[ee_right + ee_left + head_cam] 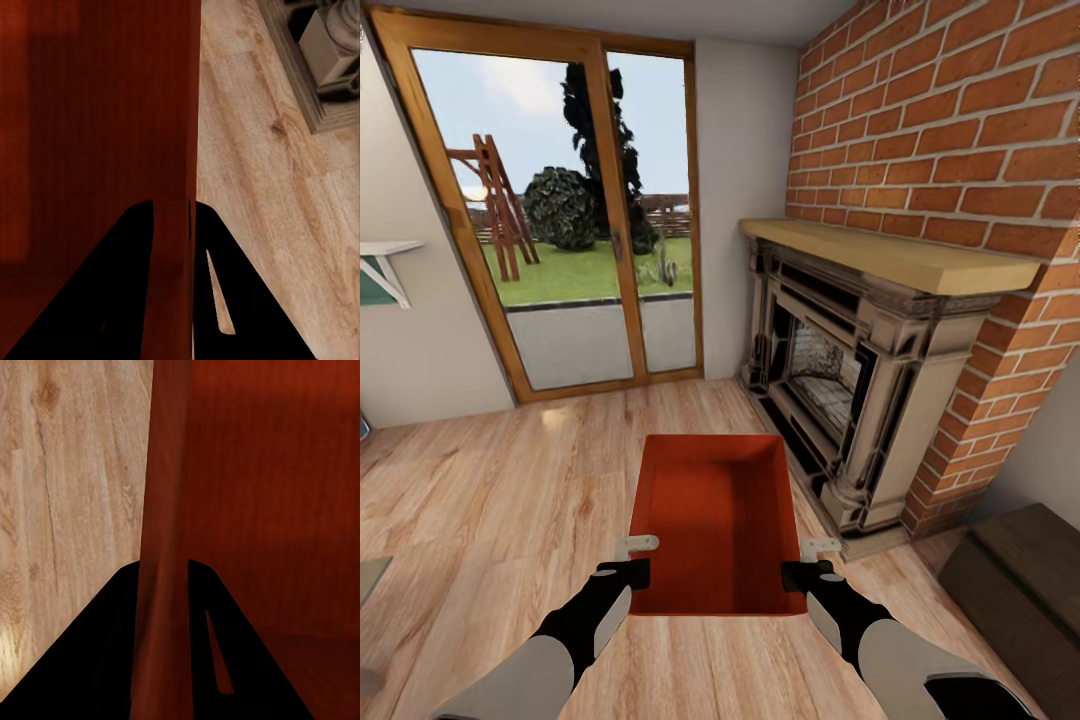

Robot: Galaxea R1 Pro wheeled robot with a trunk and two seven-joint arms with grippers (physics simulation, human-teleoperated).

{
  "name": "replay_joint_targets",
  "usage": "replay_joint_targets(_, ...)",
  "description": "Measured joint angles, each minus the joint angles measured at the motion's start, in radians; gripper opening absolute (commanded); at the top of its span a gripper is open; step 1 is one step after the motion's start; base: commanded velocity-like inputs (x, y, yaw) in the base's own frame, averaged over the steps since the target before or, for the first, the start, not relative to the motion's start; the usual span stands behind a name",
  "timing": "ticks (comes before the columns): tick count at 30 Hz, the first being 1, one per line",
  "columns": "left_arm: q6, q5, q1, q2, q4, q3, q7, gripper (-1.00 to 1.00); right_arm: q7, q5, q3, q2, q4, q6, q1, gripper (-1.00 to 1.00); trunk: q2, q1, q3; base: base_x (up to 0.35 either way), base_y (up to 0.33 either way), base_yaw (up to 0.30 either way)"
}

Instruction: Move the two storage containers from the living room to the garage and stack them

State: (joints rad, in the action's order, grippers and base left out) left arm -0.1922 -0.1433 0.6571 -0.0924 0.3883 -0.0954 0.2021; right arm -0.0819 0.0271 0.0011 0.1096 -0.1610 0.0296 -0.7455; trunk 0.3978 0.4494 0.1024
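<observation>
Between the two arms, at 6 o'clock in the head view, one orange-red storage container (720,520) is carried open side up over the light wood-plank flooring (510,500) of the living room. Left gripper (632,560) is clamped on the container's left wall near the near corner; the left wrist view has that thin wall (161,547) running straight between the two dark fingers (97,660), one inside the bin and one outside. Right gripper (810,563) mirrors this on the right wall (176,150), fingers (120,300) straddling it, the planks (262,187) beyond on the outer side. Judgement: a pinch on each opposite wall keeps the shallow bin level and stops it swinging, which one grip on such a thin wall likely would not. Whether the bin's base is clear of the planks cannot be told with certainty; its near edge seems raised. Brick fireplace (840,400) with carved stone surround sits at 2 o'clock, its base just beside the container's right far corner; wood-framed glass doors (560,220) stand at 11 o'clock. A dark low cabinet (1020,570) lies at 4 o'clock. Judgement: transport stage of the first bin; turning away needs care so that the far corner misses the fireplace plinth.
</observation>
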Motion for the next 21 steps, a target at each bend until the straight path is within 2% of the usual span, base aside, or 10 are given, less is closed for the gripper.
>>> replay_joint_targets(21, 0.000, 0.001, 0.000, -0.001, 0.000, 0.001, 0.000, -1.00, 0.001, 0.001, -0.001, -0.001, 0.000, 0.000, 0.000, -1.00, 0.000, 0.000, -0.034, 0.000, 0.000, 0.000)
